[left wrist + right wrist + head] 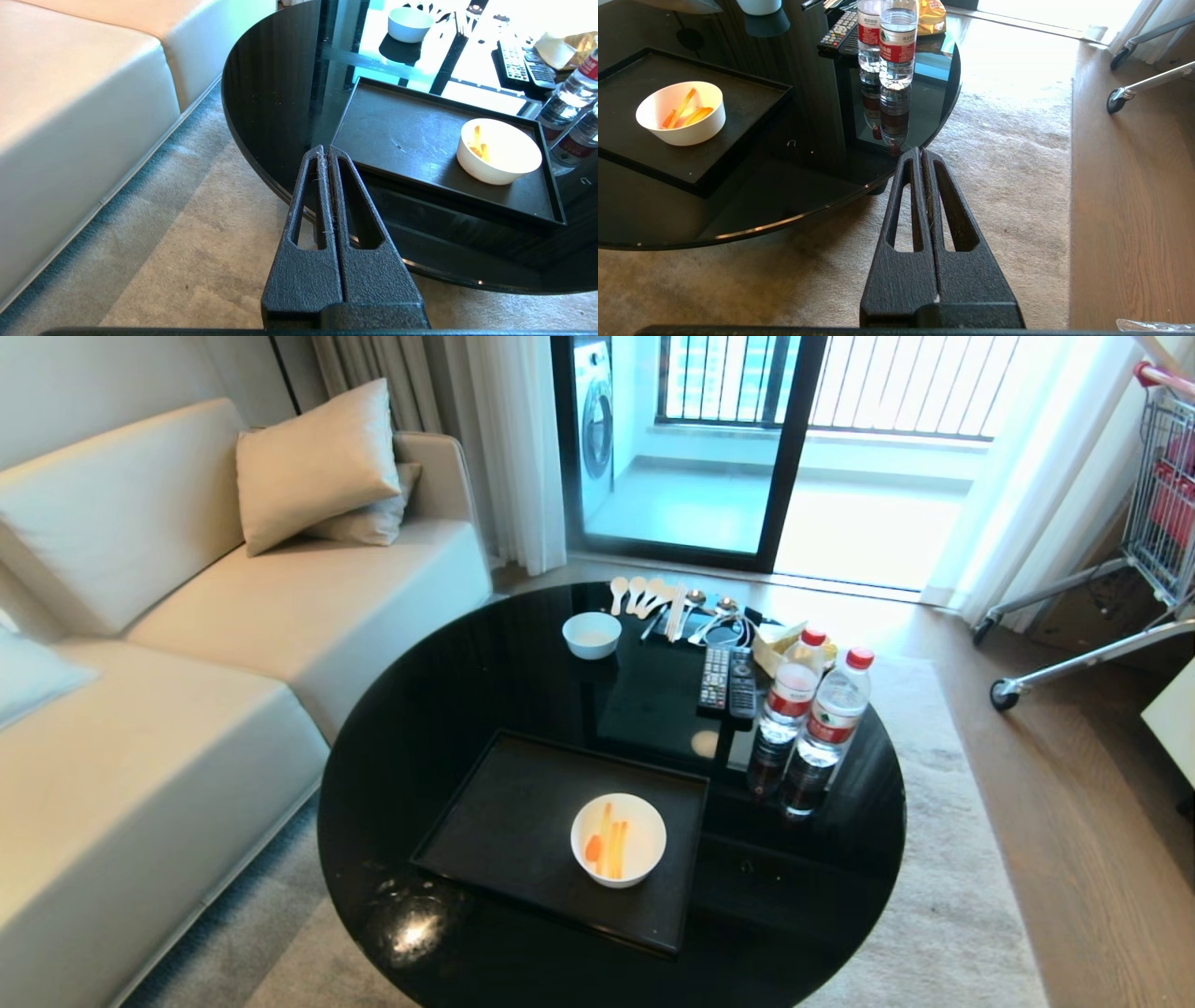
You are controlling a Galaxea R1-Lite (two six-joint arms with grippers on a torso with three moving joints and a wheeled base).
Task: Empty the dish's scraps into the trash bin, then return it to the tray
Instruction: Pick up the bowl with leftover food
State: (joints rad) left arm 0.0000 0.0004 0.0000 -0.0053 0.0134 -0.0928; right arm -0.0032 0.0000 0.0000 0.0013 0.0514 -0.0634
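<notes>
**Status: Nothing Started, Dish Loaded on Tray**

On the round black glass counter (420, 709), the tray (504, 821) lies toward the near edge, and the dish (618, 839) stands upright in its near right part, inside the rim. The scraps (607, 847) are in the dish: one orange carrot chunk and a few pale strips, none spilled onto the tray or the counter.

Left claw (325, 150): both fingers pressed together, holding nothing, hanging off the near edge of the counter over the carpet, well apart from the dish. Right claw (920, 152): likewise shut tight and empty, off the counter's near right edge, over the carpet. Neither arm shows in the head view.

The trash bin appears in none of the three views; its place cannot be told. A scrap of clear plastic lies at the corner of the right wrist view, but what it belongs to cannot be told.

Other items on the far side of the counter, none of them of concern: a smaller white bowl (591, 635), spoons, two remote controls (728, 681), two water bottles (814, 723).

Assessment: no step is done. Left to do, by my judgement: grasp the dish, carry it to the bin, tip the scraps out, set the dish back on the tray. Either claw must open first.
</notes>
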